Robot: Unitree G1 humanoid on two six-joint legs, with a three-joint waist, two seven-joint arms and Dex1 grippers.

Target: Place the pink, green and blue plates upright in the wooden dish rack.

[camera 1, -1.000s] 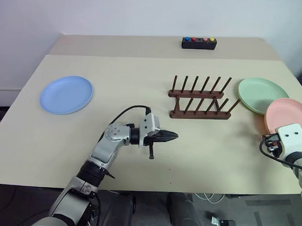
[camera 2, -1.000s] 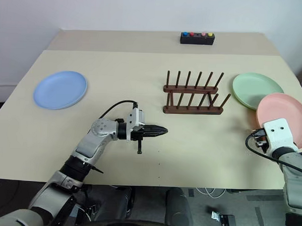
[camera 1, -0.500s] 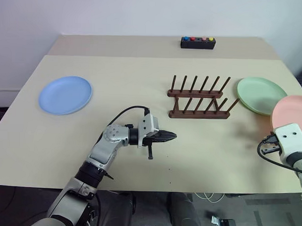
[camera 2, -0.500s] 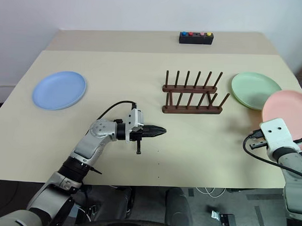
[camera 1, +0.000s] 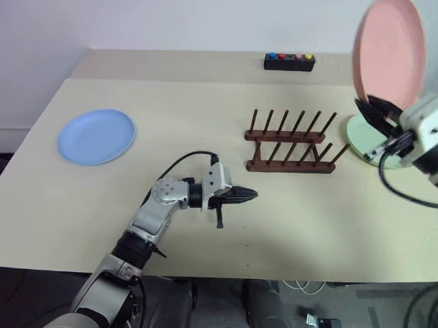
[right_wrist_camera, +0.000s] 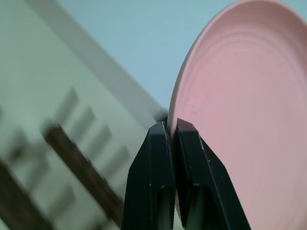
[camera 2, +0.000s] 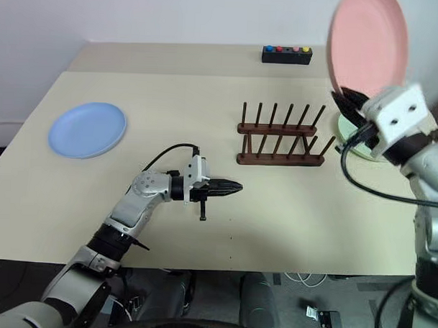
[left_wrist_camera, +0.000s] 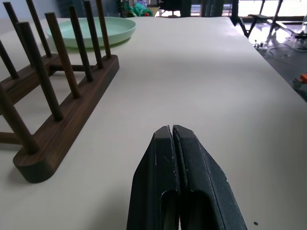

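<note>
My right gripper (camera 1: 370, 112) is shut on the lower rim of the pink plate (camera 1: 390, 49), which stands upright high in the air, right of the wooden dish rack (camera 1: 290, 141). The plate's rim sits between the black fingers (right_wrist_camera: 158, 158) in the right wrist view. The green plate (camera 1: 364, 140) lies flat on the table under that arm, partly hidden by it. The blue plate (camera 1: 96, 136) lies flat at the table's left. My left gripper (camera 1: 248, 195) is shut and empty, held level in front of the rack, with its fingers (left_wrist_camera: 180, 187) pointing past the rack's end.
A small black box with coloured buttons (camera 1: 289, 61) sits at the back of the beige table (camera 1: 206, 113). A wall rises behind the table. The rack's pegs (left_wrist_camera: 57, 72) hold nothing.
The right arm has swung up and to the left, lifting the pink plate off the table and tilting it upright. The left arm has stayed put.
</note>
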